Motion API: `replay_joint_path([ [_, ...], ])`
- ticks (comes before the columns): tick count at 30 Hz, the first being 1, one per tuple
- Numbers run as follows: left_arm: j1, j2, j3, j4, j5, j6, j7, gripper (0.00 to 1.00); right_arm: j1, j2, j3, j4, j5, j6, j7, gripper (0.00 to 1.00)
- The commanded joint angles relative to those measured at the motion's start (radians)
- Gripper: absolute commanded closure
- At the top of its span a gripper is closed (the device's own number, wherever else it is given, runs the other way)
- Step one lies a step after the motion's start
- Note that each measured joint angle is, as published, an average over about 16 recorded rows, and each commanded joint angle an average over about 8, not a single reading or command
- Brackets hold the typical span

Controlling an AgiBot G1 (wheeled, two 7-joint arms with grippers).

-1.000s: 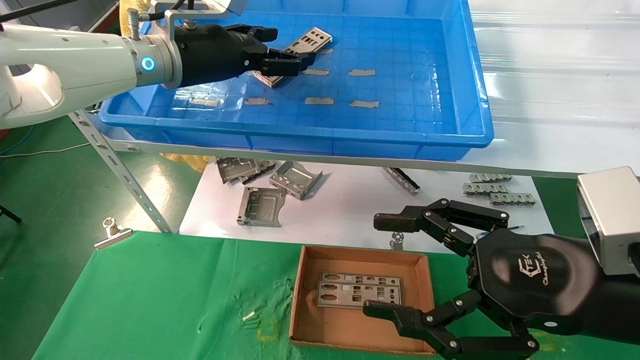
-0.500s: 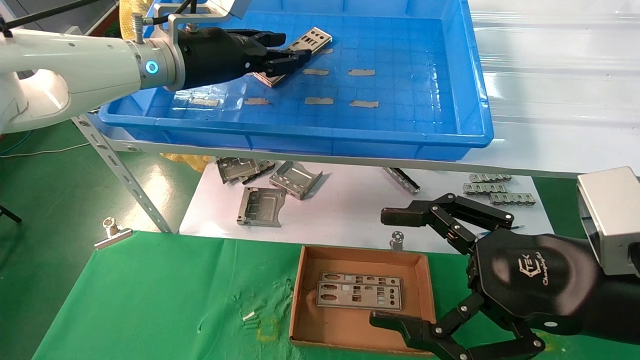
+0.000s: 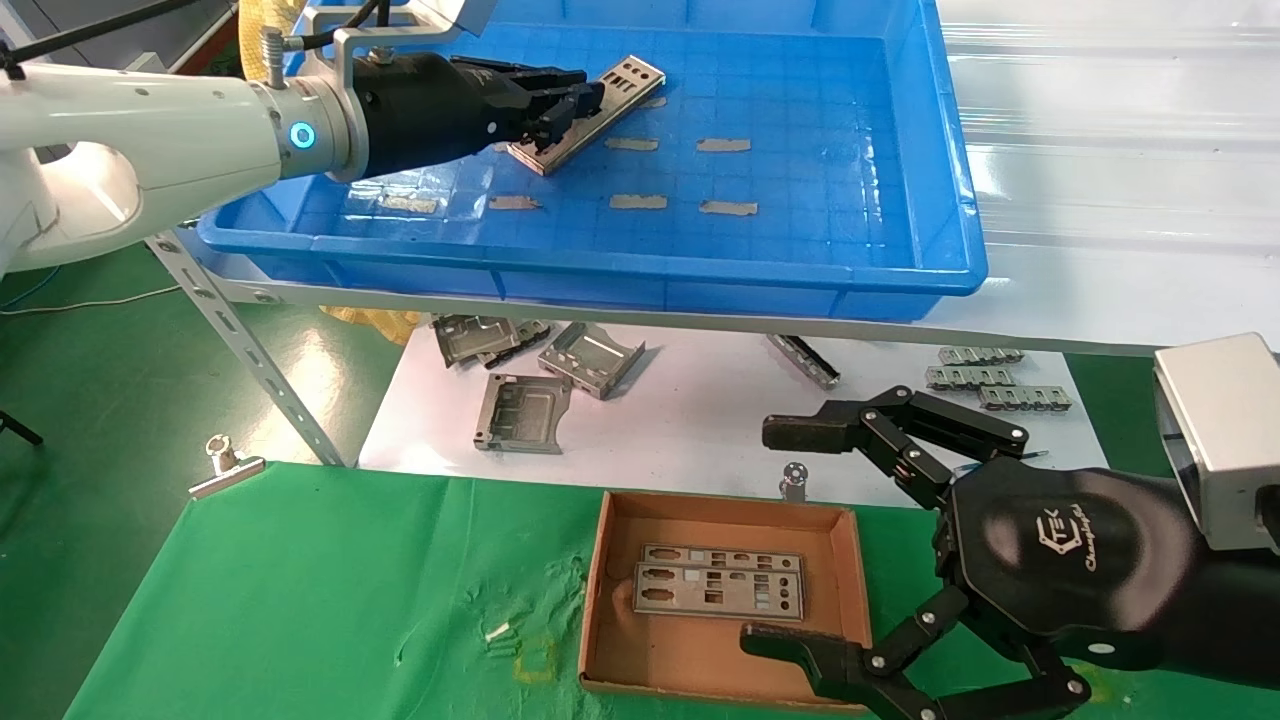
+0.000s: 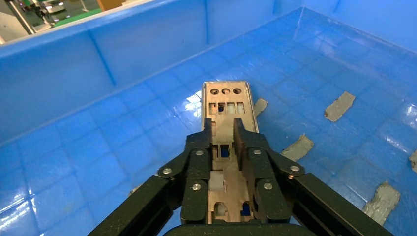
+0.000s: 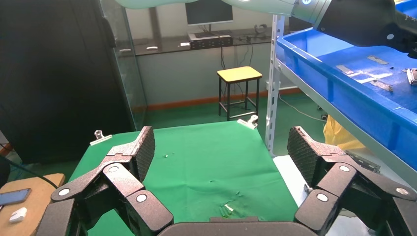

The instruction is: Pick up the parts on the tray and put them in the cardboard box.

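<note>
Spreading wide beyond the left gripper, the tray offered open blue floor dotted with tape strips. That gripper's fingers were closing above one plate, hiding its near half. Below, the right gripper hung spread apart beside the cardboard box, partly cut off.

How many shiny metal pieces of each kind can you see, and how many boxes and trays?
Flat punched plates: 3, one under the left gripper in the tray, two in the cardboard box
Boxy folded brackets: 3
Toothed connector strips: 3
Long narrow strip: 1
Trays: 1
Cardboard boxes: 1
Total: 12
</note>
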Motion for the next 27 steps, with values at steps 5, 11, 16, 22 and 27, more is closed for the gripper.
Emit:
replay_joint_path([
  [5, -0.008, -0.002, 0.006, 0.000, -0.004, 0.010, 0.018, 0.72, 0.000, 0.000, 0.000, 0.000, 0.000, 0.000, 0.000, 0.00],
  [11, -0.015, -0.005, 0.020, -0.009, 0.006, 0.025, 0.071, 0.00, 0.000, 0.000, 0.000, 0.000, 0.000, 0.000, 0.000, 0.00],
  [16, -0.019, -0.006, 0.025, -0.009, 0.004, 0.045, 0.107, 0.00, 0.000, 0.000, 0.000, 0.000, 0.000, 0.000, 0.000, 0.00],
  [22, -0.024, -0.005, 0.024, 0.003, -0.007, 0.064, 0.125, 0.00, 0.000, 0.000, 0.000, 0.000, 0.000, 0.000, 0.000, 0.00],
  [27, -0.028, -0.004, 0.024, 0.018, -0.016, 0.074, 0.126, 0.00, 0.000, 0.000, 0.000, 0.000, 0.000, 0.000, 0.000, 0.00],
])
